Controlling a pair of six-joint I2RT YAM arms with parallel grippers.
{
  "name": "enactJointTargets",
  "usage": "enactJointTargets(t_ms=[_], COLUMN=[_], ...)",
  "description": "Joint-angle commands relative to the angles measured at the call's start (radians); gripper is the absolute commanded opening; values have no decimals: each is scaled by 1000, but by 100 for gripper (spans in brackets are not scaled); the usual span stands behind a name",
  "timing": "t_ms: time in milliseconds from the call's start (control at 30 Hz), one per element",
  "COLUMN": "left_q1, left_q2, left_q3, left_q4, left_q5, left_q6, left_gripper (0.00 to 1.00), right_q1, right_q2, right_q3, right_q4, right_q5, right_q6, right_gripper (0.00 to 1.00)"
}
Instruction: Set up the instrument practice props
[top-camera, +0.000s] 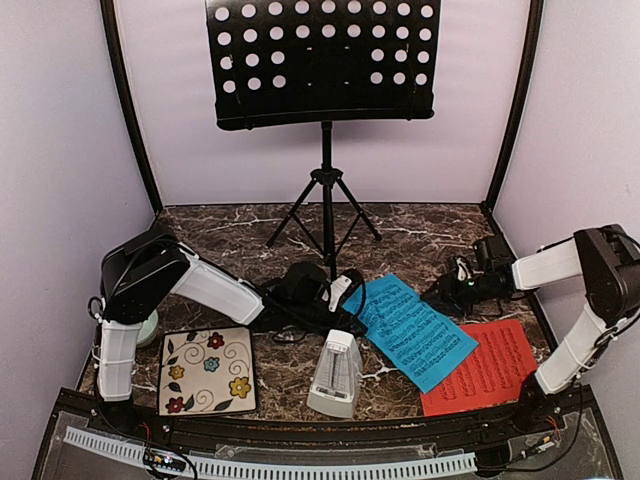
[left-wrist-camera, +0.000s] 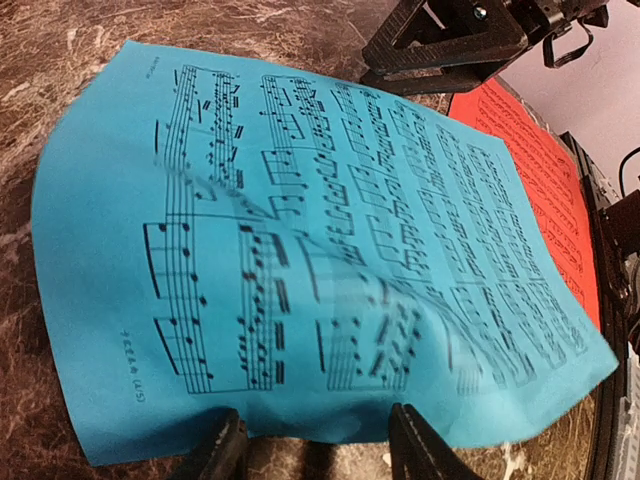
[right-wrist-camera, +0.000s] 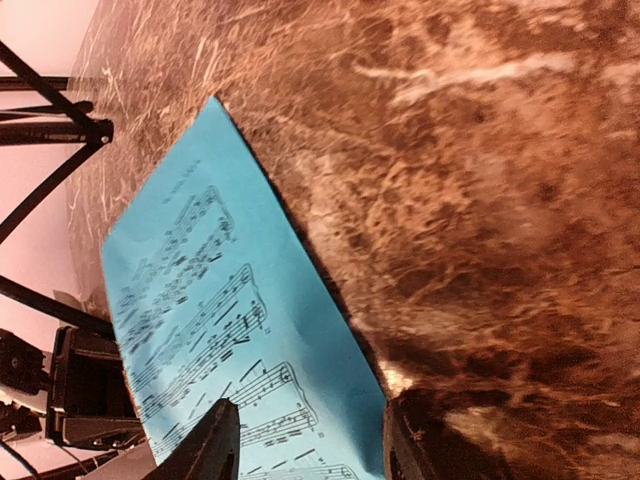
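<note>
The black music stand (top-camera: 325, 60) with its hole-perforated desk rises at the back on a tripod (top-camera: 326, 215). A blue music sheet (top-camera: 415, 330) lies on the marble, partly over a red sheet (top-camera: 492, 368). The white pyramid metronome (top-camera: 335, 372) stands near the front. My left gripper (top-camera: 345, 295) is at the blue sheet's left edge. In the left wrist view the blue sheet (left-wrist-camera: 320, 240) bows upward, and the left gripper (left-wrist-camera: 320, 455) is open with the paper's edge between its fingers. My right gripper (top-camera: 445, 290) is at the sheet's far right edge. In its wrist view the right gripper (right-wrist-camera: 305, 450) is open astride the edge of the blue sheet (right-wrist-camera: 200, 310).
A square flower-patterned tile (top-camera: 207, 370) lies at the front left. A pale green bowl (top-camera: 150, 328) is half hidden behind the left arm. Tripod legs (right-wrist-camera: 50, 130) stand close behind the blue sheet. Purple walls close in the back and both sides.
</note>
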Motion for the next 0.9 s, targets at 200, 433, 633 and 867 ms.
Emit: enactJointTargets(t_ms=[200, 433, 633, 867], left_q1=[-5, -4, -3, 12], left_q2=[31, 1, -44, -42], left_q3=[21, -25, -64, -87], left_q4=[-43, 59, 166, 264], left_q5=[-3, 38, 96, 131], left_q6=[1, -30, -62, -140], left_gripper=[51, 70, 88, 94], right_q1=[53, 55, 59, 67], right_q2=[-2, -45, -33, -62], right_q3=[-28, -57, -78, -92], right_q4=[19, 76, 89, 133], right_q5=[-127, -134, -115, -133], right_q6=[103, 127, 127, 155], right_gripper=[49, 61, 61, 57])
